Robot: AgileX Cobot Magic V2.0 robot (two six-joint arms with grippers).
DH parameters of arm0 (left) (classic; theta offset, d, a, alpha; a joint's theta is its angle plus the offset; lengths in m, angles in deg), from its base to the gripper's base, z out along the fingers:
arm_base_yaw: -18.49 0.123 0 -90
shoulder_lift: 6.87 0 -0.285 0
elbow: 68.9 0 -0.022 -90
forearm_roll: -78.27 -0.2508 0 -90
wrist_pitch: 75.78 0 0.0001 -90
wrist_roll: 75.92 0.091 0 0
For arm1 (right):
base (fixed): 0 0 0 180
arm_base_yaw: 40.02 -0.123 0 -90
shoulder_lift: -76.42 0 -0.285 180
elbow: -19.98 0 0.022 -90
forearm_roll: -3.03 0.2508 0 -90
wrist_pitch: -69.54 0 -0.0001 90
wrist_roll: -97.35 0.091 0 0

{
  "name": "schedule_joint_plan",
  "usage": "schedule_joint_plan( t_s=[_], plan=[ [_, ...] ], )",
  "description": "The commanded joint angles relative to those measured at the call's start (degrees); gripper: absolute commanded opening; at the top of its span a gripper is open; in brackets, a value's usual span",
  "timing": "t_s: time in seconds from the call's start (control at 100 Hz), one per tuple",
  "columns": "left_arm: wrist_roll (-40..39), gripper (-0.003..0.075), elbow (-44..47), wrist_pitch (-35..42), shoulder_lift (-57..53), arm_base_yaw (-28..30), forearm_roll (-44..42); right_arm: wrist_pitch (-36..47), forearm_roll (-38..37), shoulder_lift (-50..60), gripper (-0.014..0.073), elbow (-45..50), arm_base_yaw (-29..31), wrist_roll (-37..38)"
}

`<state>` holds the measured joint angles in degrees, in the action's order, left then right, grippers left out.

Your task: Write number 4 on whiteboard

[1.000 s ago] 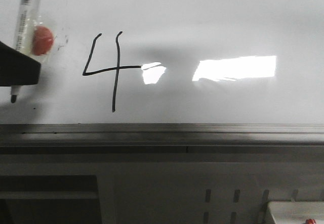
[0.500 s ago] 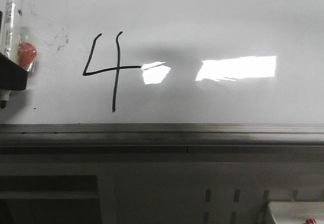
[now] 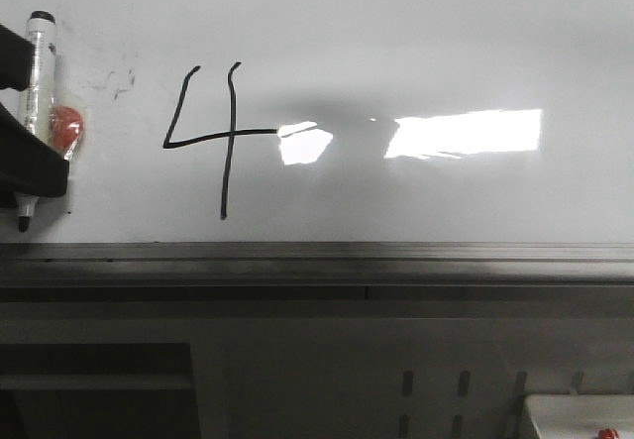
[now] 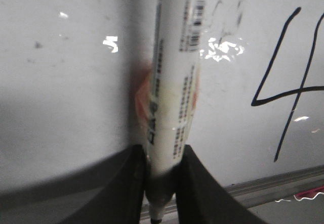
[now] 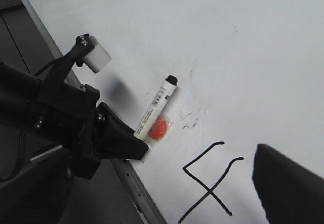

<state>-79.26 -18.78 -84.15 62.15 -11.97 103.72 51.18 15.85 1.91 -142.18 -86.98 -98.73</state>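
Note:
The number 4 (image 3: 220, 138) stands in thin black lines on the glossy whiteboard (image 3: 416, 33), left of centre. It also shows in the left wrist view (image 4: 286, 90) and the right wrist view (image 5: 210, 181). My left gripper (image 3: 30, 166) is at the board's far left, clear of the 4. It is shut on a white marker (image 3: 38, 82) with its black tip (image 3: 22, 225) towards the board's near edge. A red round piece (image 3: 67, 127) in clear wrap sticks to the marker. The left wrist view shows the fingers (image 4: 202, 188) clamping the marker (image 4: 174, 97). My right gripper (image 5: 162, 193) hovers open over the 4, with two dark fingers (image 5: 288, 183) in view.
A grey metal edge strip (image 3: 317, 253) runs along the board's near side, with the table frame below it. Faint dark smudges (image 3: 117, 82) lie between the marker and the 4. Bright glare (image 3: 466, 134) lies right of the 4. A white box (image 3: 580, 417) sits at the bottom right.
My left gripper has moved the marker left and then back towards the near edge. The marker now stands more upright with its tip lower. The 4 is unchanged.

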Motion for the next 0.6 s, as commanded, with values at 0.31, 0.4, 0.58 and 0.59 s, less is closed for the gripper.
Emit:
schedule_joint_plan(
  t_s=[0.31,0.4,0.58,0.59],
  plan=[
    [-0.5,0.0391,-1.8,3.2,-3.4,0.1,-0.1,3.4,-0.2,1.8,0.0631,-2.1,0.4,0.0],
    [-0.5,0.0389,-1.8,2.3,-7.0,0.1,-1.5,2.9,-0.2,3.1,0.0496,-1.8,0.4,0.0],
    [-0.4,0.026,-1.8,2.1,-18.3,0.1,-2.9,3.3,-0.2,8.0,-0.0038,2.3,0.4,0.1],
    [-0.4,0.0246,-1.8,2.1,-18.8,0.1,-3.2,3.3,-0.2,8.0,-0.0059,2.5,0.4,0.1]
  ],
)
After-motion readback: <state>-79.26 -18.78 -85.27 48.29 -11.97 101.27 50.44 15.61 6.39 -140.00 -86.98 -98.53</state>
